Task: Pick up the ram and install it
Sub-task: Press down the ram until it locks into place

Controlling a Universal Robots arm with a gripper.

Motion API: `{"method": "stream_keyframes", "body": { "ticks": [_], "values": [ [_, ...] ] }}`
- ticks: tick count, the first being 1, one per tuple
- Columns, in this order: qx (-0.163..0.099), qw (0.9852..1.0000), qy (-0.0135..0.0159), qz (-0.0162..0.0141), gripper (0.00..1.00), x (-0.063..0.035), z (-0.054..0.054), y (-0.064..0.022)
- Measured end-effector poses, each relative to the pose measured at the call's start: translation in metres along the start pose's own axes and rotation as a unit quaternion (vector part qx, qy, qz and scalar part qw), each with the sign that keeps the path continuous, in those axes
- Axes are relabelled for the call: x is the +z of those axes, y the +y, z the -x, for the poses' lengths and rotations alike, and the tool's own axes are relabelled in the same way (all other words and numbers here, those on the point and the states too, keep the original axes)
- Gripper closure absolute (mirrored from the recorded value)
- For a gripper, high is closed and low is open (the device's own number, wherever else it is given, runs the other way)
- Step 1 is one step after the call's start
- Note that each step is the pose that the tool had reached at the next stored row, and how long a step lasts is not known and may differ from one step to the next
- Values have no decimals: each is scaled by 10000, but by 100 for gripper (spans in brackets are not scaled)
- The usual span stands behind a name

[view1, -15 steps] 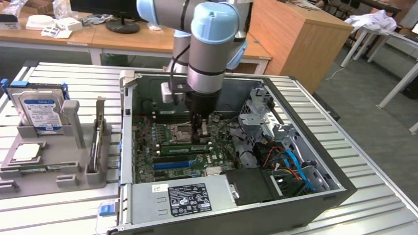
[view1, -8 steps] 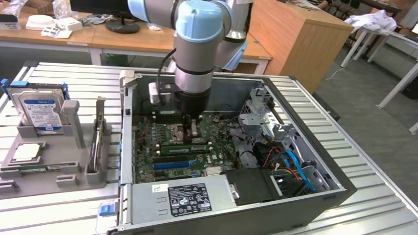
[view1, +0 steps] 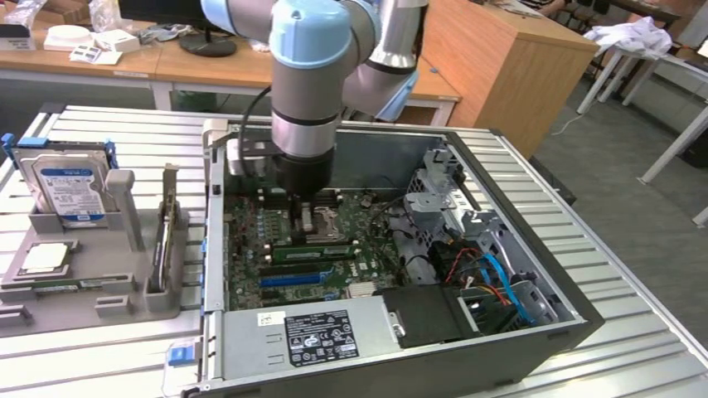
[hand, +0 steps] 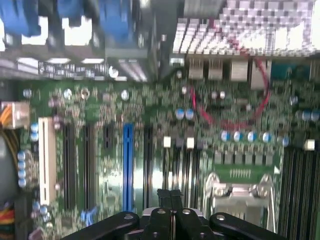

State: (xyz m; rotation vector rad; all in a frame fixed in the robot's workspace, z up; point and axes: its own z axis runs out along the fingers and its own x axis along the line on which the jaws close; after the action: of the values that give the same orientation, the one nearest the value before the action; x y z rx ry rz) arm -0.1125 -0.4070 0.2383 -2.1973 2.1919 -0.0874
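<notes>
The pincer [hand: 171, 197], fingers pressed together and holding nothing, is hovering over the motherboard [hand: 150, 150] inside the open computer case [view1: 553, 274]; a ram [view1: 313, 247] is sitting in its slot.

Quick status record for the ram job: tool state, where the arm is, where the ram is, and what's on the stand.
tool: shut, nothing seen between its fingers
arm position: down inside the open computer case, above the motherboard
ram: a green stick lies in a slot on the motherboard, just in front of the arm
processor socket: metal frame close beside the tool
stand on the exterior view's left: holds the hard drive and the processor chip
</notes>
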Motion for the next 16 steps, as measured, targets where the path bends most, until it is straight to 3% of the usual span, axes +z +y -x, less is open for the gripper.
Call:
{"method": "stream_keyframes", "body": {
  "ticks": [2,3,7,11,16],
  "values": [
    [0,10000,0,15,89,-5,0,68],
    [-1,10000,0,37,89,-6,0,95],
    [-3,9998,-1,201,89,-9,-2,144],
    [-3,9998,-3,210,89,-10,-2,146],
    [-3,9998,-3,188,89,66,-1,151]
  ]
}}
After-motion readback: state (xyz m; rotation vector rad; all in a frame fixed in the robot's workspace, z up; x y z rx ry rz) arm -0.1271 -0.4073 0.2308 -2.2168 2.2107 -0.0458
